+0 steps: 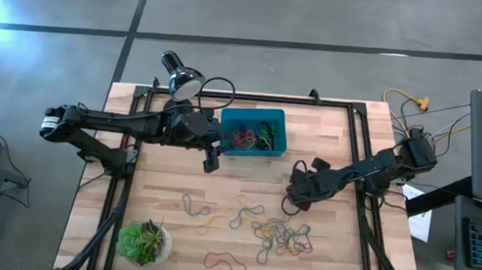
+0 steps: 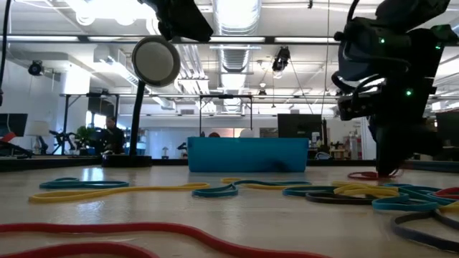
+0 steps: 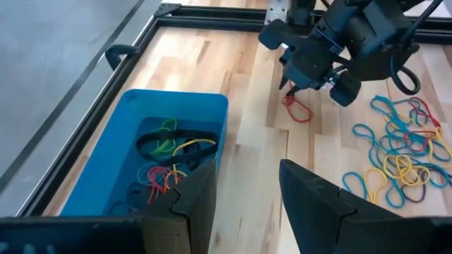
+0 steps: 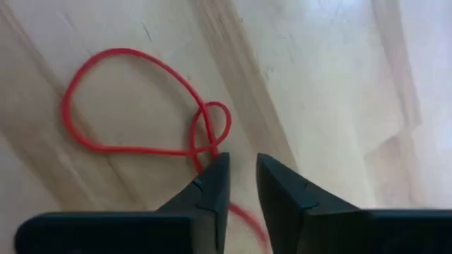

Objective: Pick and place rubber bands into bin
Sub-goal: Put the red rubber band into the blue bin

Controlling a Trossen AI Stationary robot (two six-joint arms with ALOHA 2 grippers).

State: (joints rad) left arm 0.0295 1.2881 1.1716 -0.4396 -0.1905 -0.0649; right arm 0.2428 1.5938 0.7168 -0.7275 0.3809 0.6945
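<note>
- Right gripper (image 4: 242, 176), jaws narrowly apart, sits on a red band (image 4: 134, 106) lying on the table (image 1: 177, 182); nothing gripped yet.
- Fingertips look offset, so closing may miss.
- Left gripper (image 3: 244, 190) hangs open, empty, beside the bin (image 3: 205, 113).

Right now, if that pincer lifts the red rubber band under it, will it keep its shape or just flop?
Probably flop: the red rubber band is a thin loop lying flat and twisted over itself on the table. It looks very light. Being so thin, it might slip from the right gripper, whose narrow fingertips have only a small gap.
</note>
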